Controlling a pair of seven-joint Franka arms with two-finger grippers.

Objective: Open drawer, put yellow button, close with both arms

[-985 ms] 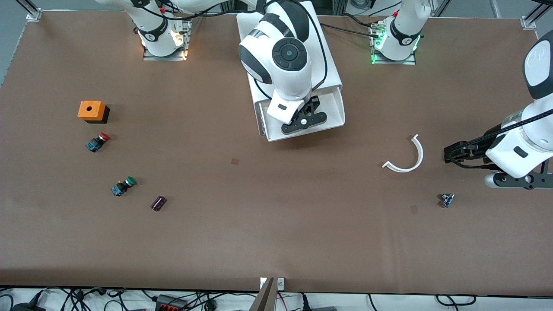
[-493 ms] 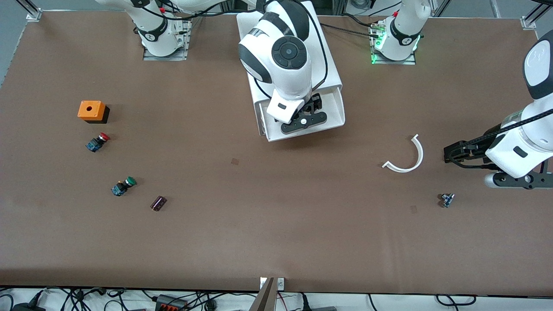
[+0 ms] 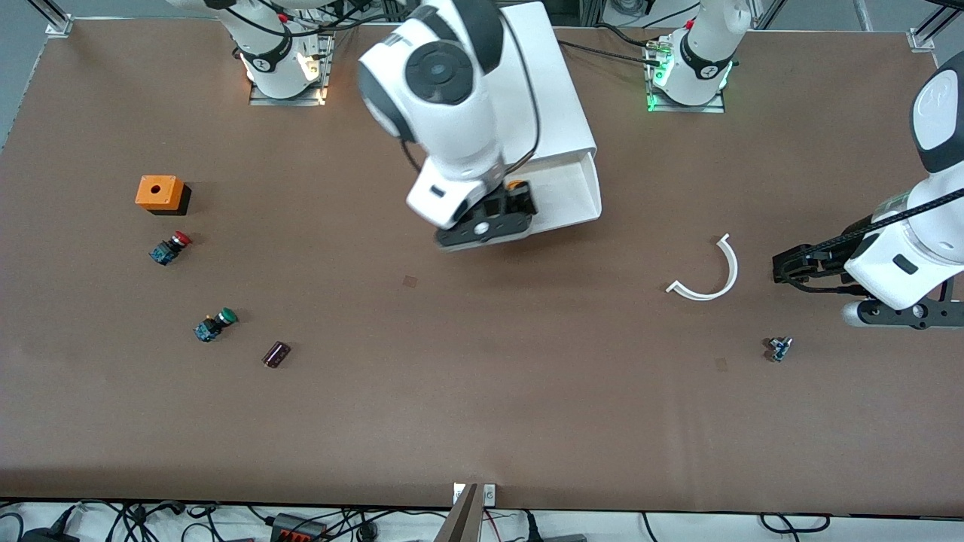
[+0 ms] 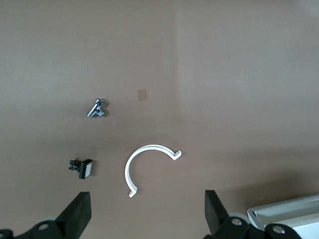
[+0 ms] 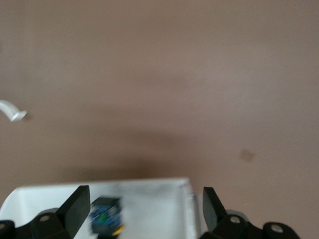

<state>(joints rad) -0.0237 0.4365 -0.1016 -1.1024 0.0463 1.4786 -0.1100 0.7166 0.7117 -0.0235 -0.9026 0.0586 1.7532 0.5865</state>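
The right arm [image 3: 444, 98] has swung off toward its own end of the table since a moment ago, lifting its gripper [image 3: 486, 226] from over the middle of the open drawer [image 3: 572, 196] to the drawer's front edge; its jaws stand released and empty. The cabinet [image 3: 546, 90] sits between the two bases with its top drawer pulled out toward the front camera, and the yellow button [image 3: 515, 184] now lies inside it, its orange cap just showing past the right gripper and its blue and black body visible in the right wrist view [image 5: 105, 214]. So the placing looks done and only the closing with both arms remains. The left arm [image 3: 930, 211] waits at its end of the table, its gripper [image 4: 147, 219] spread wide high over a few small parts on the tabletop. Nothing blocks the drawer's front. A white curved strip [image 3: 708, 271] lies nearest it, toward the left arm's end; an orange box [image 3: 160, 193], red button [image 3: 170, 247], green button [image 3: 215, 324] and small dark cylinder [image 3: 276, 354] lie well apart.
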